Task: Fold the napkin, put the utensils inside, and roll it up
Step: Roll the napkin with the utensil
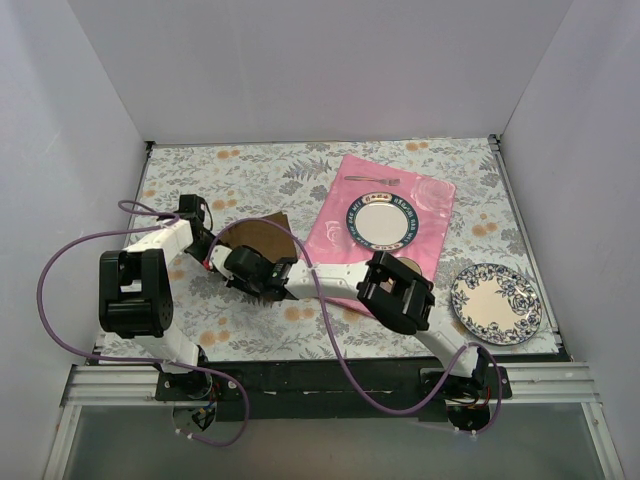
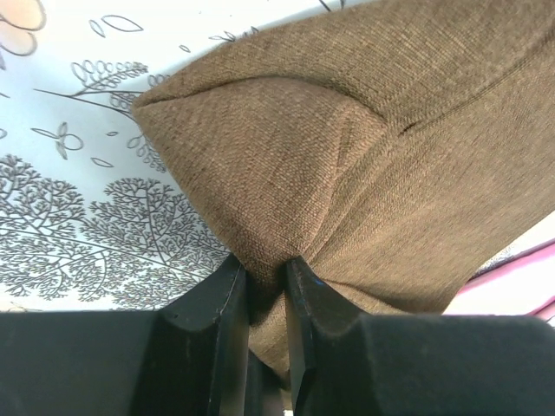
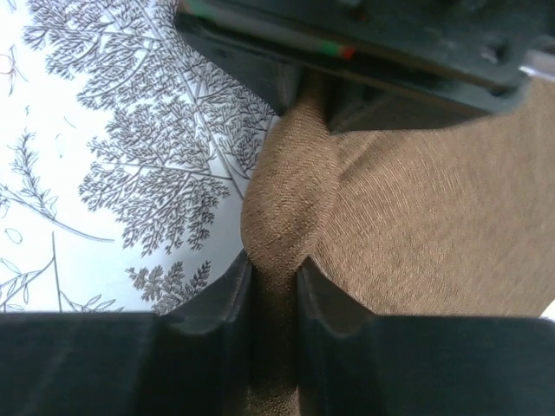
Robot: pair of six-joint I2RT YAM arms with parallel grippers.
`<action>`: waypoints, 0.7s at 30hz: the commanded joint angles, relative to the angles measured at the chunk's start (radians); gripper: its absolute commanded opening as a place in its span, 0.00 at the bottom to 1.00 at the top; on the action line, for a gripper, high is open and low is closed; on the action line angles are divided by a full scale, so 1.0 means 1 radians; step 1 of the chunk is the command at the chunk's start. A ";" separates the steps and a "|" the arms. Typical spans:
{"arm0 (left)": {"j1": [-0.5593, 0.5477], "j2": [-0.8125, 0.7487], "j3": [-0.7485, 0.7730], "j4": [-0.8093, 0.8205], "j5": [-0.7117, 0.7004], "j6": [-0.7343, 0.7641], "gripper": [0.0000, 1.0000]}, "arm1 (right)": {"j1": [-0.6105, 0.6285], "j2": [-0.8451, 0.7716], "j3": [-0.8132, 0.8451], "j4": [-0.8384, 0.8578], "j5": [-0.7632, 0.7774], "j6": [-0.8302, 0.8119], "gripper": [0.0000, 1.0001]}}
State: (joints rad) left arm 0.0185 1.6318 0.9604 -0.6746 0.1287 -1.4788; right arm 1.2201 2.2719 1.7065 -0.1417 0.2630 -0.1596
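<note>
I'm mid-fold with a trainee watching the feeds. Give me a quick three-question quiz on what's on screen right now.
1. True or false: the fork lies on the napkin.
2. The left gripper and right gripper each pinch: A the napkin, B the fork, C nothing.
3. Fill in: the plate nearest the fork sits on a ___ mat.
Key: 1 false; 2 A; 3 pink.

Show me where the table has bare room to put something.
Free: far-left tablecloth between back wall, napkin and pink mat; far-right corner beyond the flowered plate. Crowded: the centre, where left end effector and right end effector pinch the napkin.
</note>
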 commanded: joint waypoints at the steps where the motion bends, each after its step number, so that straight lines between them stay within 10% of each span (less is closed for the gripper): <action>1: 0.006 0.000 0.006 -0.091 0.008 0.028 0.00 | -0.016 0.040 0.028 0.022 -0.013 0.017 0.20; 5: 0.011 -0.044 0.003 -0.059 -0.038 0.057 0.07 | -0.036 0.034 0.028 0.025 -0.102 0.075 0.09; 13: 0.011 -0.145 0.006 0.021 -0.116 0.115 0.60 | -0.126 0.054 0.056 0.010 -0.439 0.264 0.01; 21: 0.012 -0.263 -0.022 -0.008 -0.195 0.118 0.63 | -0.232 0.121 0.048 0.132 -0.819 0.529 0.01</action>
State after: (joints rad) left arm 0.0303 1.4380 0.9554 -0.6697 -0.0135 -1.3720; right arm 1.0294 2.3234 1.7454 -0.0830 -0.2890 0.1795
